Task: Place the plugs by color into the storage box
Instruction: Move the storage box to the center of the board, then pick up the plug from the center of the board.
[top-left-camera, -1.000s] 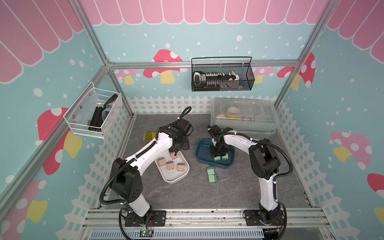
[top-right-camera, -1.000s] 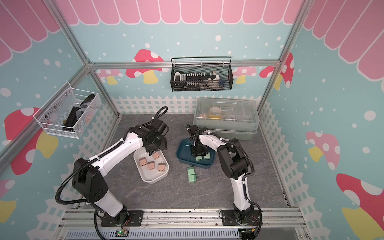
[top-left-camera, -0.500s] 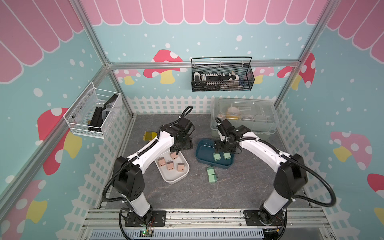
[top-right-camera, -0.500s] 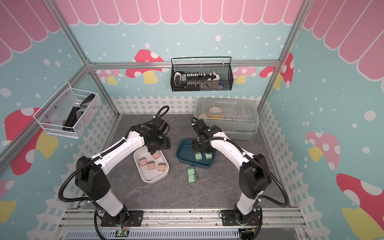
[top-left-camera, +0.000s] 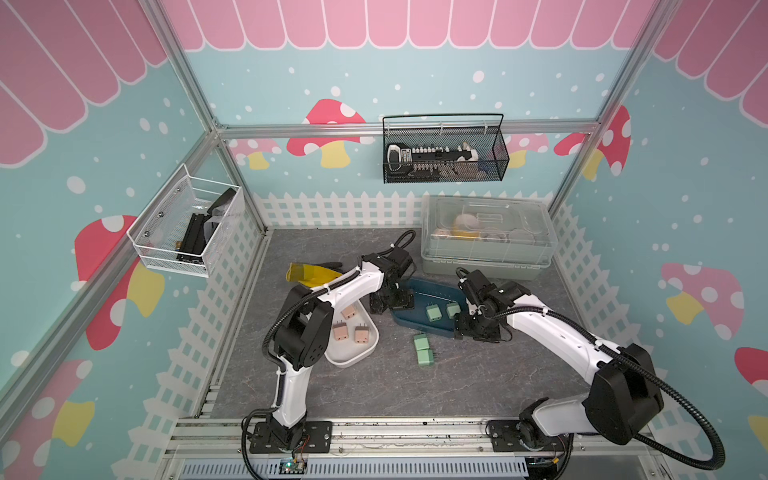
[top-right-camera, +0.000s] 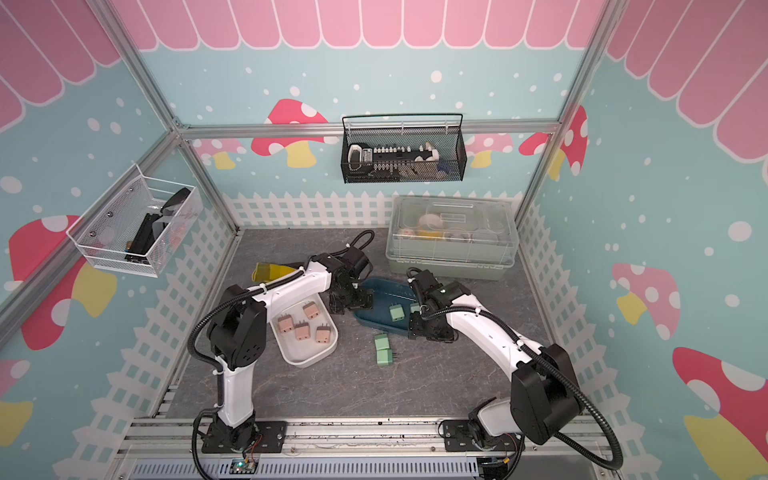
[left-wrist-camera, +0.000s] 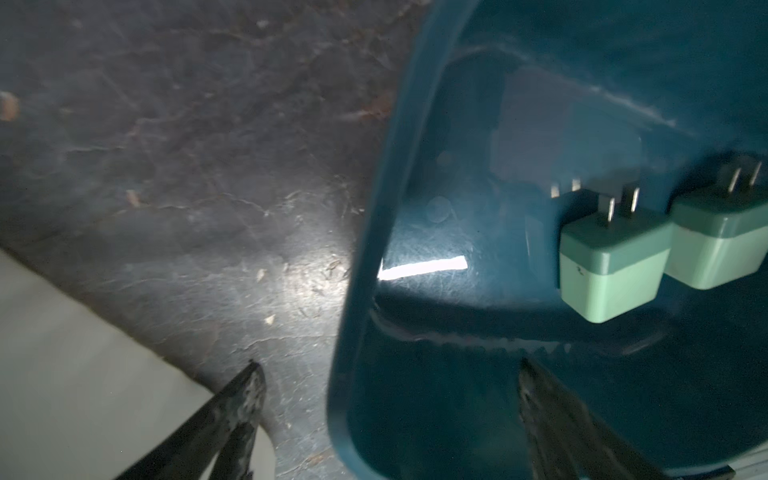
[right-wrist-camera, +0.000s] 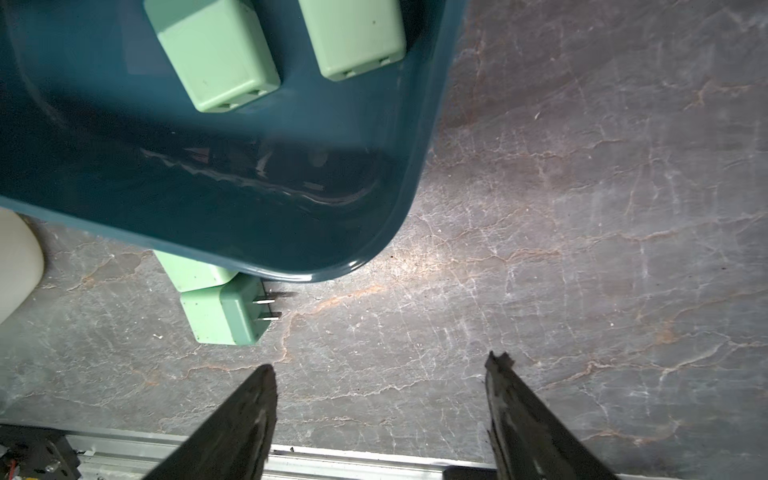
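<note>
The dark teal storage box tray (top-left-camera: 432, 290) (top-right-camera: 384, 291) lies mid-table with two mint-green plugs (top-left-camera: 433, 311) (top-right-camera: 395, 311) inside. Two more green plugs (top-left-camera: 423, 350) (right-wrist-camera: 220, 313) lie on the table in front of it. The white tray (top-left-camera: 353, 360) (top-right-camera: 309, 360) to its left holds several peach-pink plugs (top-right-camera: 302, 330). My left gripper (top-left-camera: 390, 301) (left-wrist-camera: 388, 365) is open, its fingers either side of the teal tray's left rim (left-wrist-camera: 357, 291). At the tray's near right corner my right gripper (top-left-camera: 473, 328) (right-wrist-camera: 380, 361) stands open over bare table.
A clear-lidded grey-green bin (top-left-camera: 486, 232) stands at the back right. A yellow item (top-left-camera: 307, 272) lies behind the left arm. A black mesh basket (top-left-camera: 444, 153) and a white wire basket (top-left-camera: 187, 224) hang on the walls. A white fence (top-left-camera: 332, 208) borders the table.
My right gripper opened, left a green plug in the teal tray and drew back to the tray's near right corner. My left gripper opened wider and moved right from the white tray to the teal rim.
</note>
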